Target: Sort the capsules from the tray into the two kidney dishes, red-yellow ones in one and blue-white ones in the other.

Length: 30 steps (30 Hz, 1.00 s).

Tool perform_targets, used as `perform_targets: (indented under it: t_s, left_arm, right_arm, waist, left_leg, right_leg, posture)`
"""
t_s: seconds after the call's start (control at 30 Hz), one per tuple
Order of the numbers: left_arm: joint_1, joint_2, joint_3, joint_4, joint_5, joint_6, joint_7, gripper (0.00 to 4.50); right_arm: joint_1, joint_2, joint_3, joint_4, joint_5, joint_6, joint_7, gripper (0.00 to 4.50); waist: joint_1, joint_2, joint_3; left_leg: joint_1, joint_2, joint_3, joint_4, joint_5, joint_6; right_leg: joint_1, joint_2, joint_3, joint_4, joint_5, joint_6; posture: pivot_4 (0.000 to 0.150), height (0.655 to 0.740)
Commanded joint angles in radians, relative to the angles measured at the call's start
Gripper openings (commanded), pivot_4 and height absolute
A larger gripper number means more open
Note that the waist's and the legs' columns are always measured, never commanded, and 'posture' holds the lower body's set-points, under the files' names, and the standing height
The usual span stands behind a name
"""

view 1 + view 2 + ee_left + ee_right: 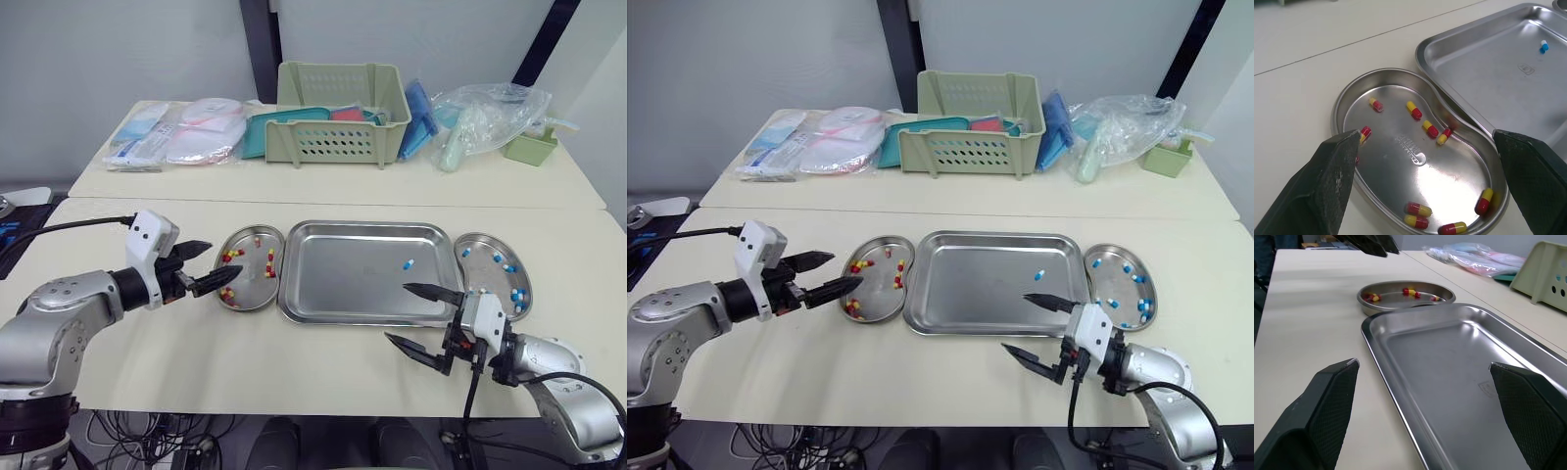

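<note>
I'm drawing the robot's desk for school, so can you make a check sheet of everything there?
Surface: cream table.
Job's things: tray holds one blue-white capsule; left kidney dish holds red-yellow capsules; right kidney dish holds blue-white capsules.
Clutter: green basket, plastic bags, packets on the rear table.
Grippers: left gripper open by the left dish; right gripper open at the tray's near edge.
Cables: left-arm cable, right-arm cable, both black.
Surroundings: grey wall, dark post.

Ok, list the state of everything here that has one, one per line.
tray, holds one blue-white capsule
left kidney dish, holds red-yellow capsules
right kidney dish, holds blue-white capsules
left end effector, open, empty
right end effector, open, empty
green basket, upright, holding items
</note>
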Motion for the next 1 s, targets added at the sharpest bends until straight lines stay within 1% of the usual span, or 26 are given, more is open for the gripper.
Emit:
perform_targets:
  t_s: [0.03, 0.13, 0.2, 0.3, 0.33, 0.4, 0.47, 0.53, 0.67, 0.73, 0.9, 1.0]
  left_arm:
    - [0.039, -0.018, 0.097, 0.006, 0.009, -0.075, 0.032, 4.47]
    - [0.099, -0.028, 0.139, 0.042, 0.033, -0.136, 0.035, 4.47]
    - [0.140, -0.029, 0.159, 0.069, 0.040, -0.179, 0.013, 4.47]
    - [0.184, -0.024, 0.176, 0.108, 0.056, -0.234, -0.004, 4.47]
    - [0.201, -0.023, 0.185, 0.133, 0.068, -0.263, -0.008, 4.47]
    - [0.240, -0.009, 0.208, 0.240, 0.126, -0.357, -0.010, 4.47]
    - [0.274, -0.005, 0.224, 0.313, 0.168, -0.425, 0.004, 4.47]
    - [0.304, -0.009, 0.235, 0.359, 0.190, -0.468, 0.013, 4.47]
    - [0.366, -0.024, 0.255, 0.401, 0.199, -0.512, 0.014, 4.47]
    - [0.394, -0.029, 0.258, 0.373, 0.187, -0.504, 0.011, 4.47]
    - [0.451, -0.031, 0.268, 0.228, 0.143, -0.438, 0.008, 4.47]
    - [0.495, -0.030, 0.246, 0.114, 0.128, -0.451, -0.037, 4.47]
  right_arm:
    - [0.044, -0.049, -0.155, -0.073, 0.066, 0.042, -0.030, 4.50]
    - [0.110, -0.097, -0.299, -0.059, 0.101, 0.075, -0.026, 4.50]
    - [0.147, -0.128, -0.390, -0.042, 0.128, 0.101, -0.013, 4.50]
    - [0.184, -0.162, -0.496, -0.002, 0.145, 0.117, 0.006, 4.50]
    - [0.201, -0.180, -0.542, 0.027, 0.145, 0.124, 0.022, 4.50]
    - [0.244, -0.221, -0.643, 0.123, 0.121, 0.118, 0.056, 4.50]
    - [0.269, -0.250, -0.699, 0.227, 0.096, 0.097, 0.080, 4.50]
    - [0.274, -0.268, -0.721, 0.318, 0.071, 0.068, 0.092, 4.50]
    - [0.261, -0.283, -0.730, 0.430, 0.030, 0.025, 0.099, 4.50]
    - [0.248, -0.285, -0.732, 0.462, 0.035, 0.041, 0.099, 4.50]
    - [0.245, -0.287, -0.730, 0.483, 0.040, 0.059, 0.116, 4.50]
    - [0.245, -0.287, -0.725, 0.496, 0.028, 0.045, 0.119, 4.50]
  waist:
    - [0.001, 0.000, 0.000]
    - [0.002, 0.000, 0.000]
    - [0.001, 0.000, 0.000]
    - [0.001, 0.000, 0.000]
    - [0.001, 0.000, 0.000]
    - [0.001, 0.000, 0.000]
    - [0.001, 0.000, 0.000]
    - [-0.001, -0.001, 0.000]
    - [-0.002, -0.001, 0.000]
    - [-0.002, -0.001, 0.000]
    - [-0.001, -0.001, 0.000]
    - [-0.001, -0.001, 0.000]
  left_leg:
    - [0.000, 0.000, 0.000, 0.000, 0.000, 0.000]
    - [0.000, 0.000, 0.000, 0.000, 0.000, 0.000]
    - [0.000, 0.000, 0.000, 0.000, 0.000, 0.000]
    - [0.000, 0.000, 0.001, 0.000, 0.000, 0.000]
    - [0.000, 0.000, 0.001, 0.000, 0.000, 0.000]
    - [0.000, 0.000, 0.001, -0.001, 0.000, 0.000]
    - [0.001, 0.000, 0.002, -0.001, 0.000, 0.000]
    - [0.001, 0.000, 0.002, -0.002, 0.000, 0.001]
    - [0.001, 0.000, 0.003, -0.002, 0.000, 0.000]
    - [0.002, 0.000, 0.003, -0.002, 0.000, 0.000]
    - [0.001, 0.000, 0.003, -0.002, 0.000, 0.000]
    - [0.001, 0.000, 0.003, -0.002, 0.000, 0.000]
  right_leg:
    - [0.000, 0.000, 0.000, 0.000, 0.000, 0.000]
    - [0.000, 0.000, 0.000, 0.000, 0.000, 0.000]
    - [0.000, 0.000, 0.000, 0.000, 0.000, 0.000]
    - [0.000, 0.000, 0.001, 0.000, 0.000, 0.000]
    - [0.000, 0.000, 0.001, 0.000, 0.000, 0.000]
    - [0.001, 0.000, 0.001, 0.000, 0.000, 0.000]
    - [0.001, 0.000, 0.002, -0.001, 0.000, 0.000]
    - [0.000, 0.000, 0.002, -0.002, 0.000, 0.000]
    - [0.001, 0.000, 0.002, -0.001, 0.000, 0.000]
    - [0.001, 0.000, 0.002, -0.001, 0.000, 0.000]
    - [0.001, 0.000, 0.002, -0.001, 0.000, 0.000]
    - [0.001, 0.000, 0.002, -0.001, 0.000, 0.000]
  posture:
    - [0.150, 0.7400]
    - [0.150, 0.7400]
    - [0.150, 0.7400]
    - [0.150, 0.7400]
    - [0.150, 0.7400]
    - [0.150, 0.7400]
    - [0.150, 0.7400]
    - [0.150, 0.7400]
    - [0.150, 0.7400]
    - [0.150, 0.7400]
    - [0.150, 0.7400]
    - [0.150, 0.7400]
